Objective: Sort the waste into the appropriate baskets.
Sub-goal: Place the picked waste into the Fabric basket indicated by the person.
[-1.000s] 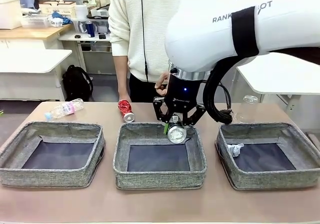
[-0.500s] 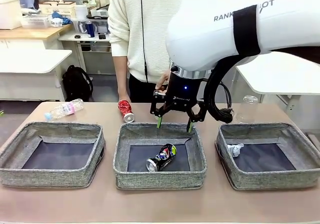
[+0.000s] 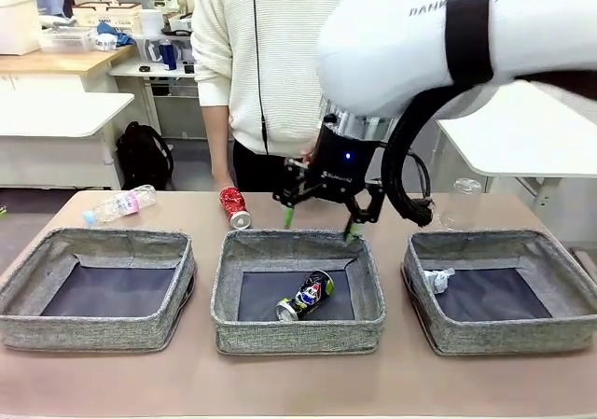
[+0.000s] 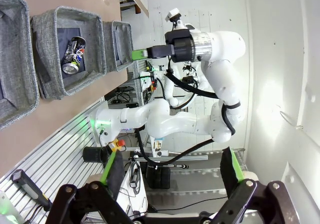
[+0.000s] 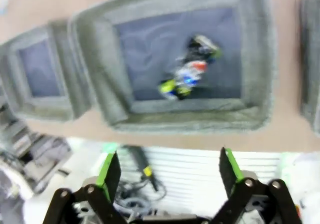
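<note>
Tabletop (image 3: 298, 382) — middle basket (image 3: 224, 293) holds dark can (image 3: 305, 297), under spread right claw (image 3: 320, 225).

Right fingers (image 3: 288, 217) and left fingers (image 4: 111, 168) wide apart

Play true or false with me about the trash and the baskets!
The dark can lies in the middle basket. True.
The right gripper is squeezing the red can. False: the gripper is open and empty above the middle basket's far rim; the red can lies on the table behind that basket.
The white paper wad is in the right basket. True.
The blue-capped bottle is inside the left basket. False: it lies on the table behind the left basket.
</note>
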Robot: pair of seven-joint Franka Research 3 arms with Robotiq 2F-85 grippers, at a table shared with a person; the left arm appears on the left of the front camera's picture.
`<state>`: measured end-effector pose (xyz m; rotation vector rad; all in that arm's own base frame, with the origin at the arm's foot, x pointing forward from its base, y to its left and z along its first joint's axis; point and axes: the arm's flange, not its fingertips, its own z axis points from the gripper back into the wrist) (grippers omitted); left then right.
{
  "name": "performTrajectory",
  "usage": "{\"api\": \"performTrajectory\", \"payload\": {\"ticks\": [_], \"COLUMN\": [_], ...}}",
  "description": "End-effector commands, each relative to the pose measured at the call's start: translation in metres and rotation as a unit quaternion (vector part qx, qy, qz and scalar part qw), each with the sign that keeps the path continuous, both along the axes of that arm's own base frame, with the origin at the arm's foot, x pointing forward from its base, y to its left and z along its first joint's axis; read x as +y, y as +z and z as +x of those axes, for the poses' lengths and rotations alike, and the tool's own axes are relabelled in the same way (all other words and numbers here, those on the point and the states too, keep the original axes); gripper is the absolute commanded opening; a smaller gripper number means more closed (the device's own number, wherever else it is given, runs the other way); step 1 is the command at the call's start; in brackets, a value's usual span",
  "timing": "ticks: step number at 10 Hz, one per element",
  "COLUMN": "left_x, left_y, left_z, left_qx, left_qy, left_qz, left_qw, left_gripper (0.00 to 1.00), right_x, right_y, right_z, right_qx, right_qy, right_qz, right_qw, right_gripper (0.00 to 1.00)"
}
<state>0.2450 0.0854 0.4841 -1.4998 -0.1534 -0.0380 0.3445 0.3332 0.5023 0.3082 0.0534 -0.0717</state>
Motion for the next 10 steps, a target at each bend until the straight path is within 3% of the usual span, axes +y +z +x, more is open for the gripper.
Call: {"api": "performTrajectory", "payload": {"ticks": [1, 2, 3, 4, 5, 6, 7, 8, 10], "left_x": [-0.002, -0.002, -0.002, -0.002, -0.002, -0.002, -0.002, -0.002, -0.002], "left_y": [0.001, 0.001, 0.001, 0.001, 0.001, 0.001, 0.001, 0.001, 0.001], "left_z": [-0.001, -0.001, -0.001, -0.001, -0.001, -0.001, -0.001, -0.001, -0.001], "left_qx": [-0.011, -0.011, -0.011, -0.011, -0.011, -0.011, -0.011, -0.011, -0.011], "left_qy": [0.002, 0.002, 0.002, 0.002, 0.002, 0.002, 0.002, 0.002, 0.002], "left_qz": [-0.005, -0.005, -0.005, -0.005, -0.005, -0.005, -0.005, -0.005, -0.005], "left_qw": [1.000, 1.000, 1.000, 1.000, 1.000, 1.000, 1.000, 1.000, 1.000], "left_gripper": [1.00, 1.00, 1.00, 1.00, 1.00, 1.00, 1.00, 1.00, 1.00], "right_x": [-0.043, -0.072, -0.105, -0.134, -0.168, -0.200, -0.232, -0.265, -0.318], "right_y": [0.023, 0.030, 0.025, 0.015, 0.009, 0.005, 0.003, -0.001, -0.020], "right_z": [-0.022, -0.027, -0.029, -0.031, -0.040, -0.050, -0.064, -0.081, -0.112], "right_qx": [0.025, 0.074, 0.109, 0.153, 0.119, 0.082, 0.043, -0.009, -0.050], "right_qy": [0.123, 0.208, 0.247, 0.222, 0.249, 0.229, 0.168, 0.138, -0.003], "right_qz": [0.229, 0.372, 0.471, 0.514, 0.575, 0.618, 0.644, 0.673, 0.682], "right_qw": [0.965, 0.901, 0.840, 0.815, 0.770, 0.748, 0.745, 0.727, 0.729], "right_gripper": [1.00, 1.00, 1.00, 1.00, 1.00, 1.00, 1.00, 1.00, 1.00]}}
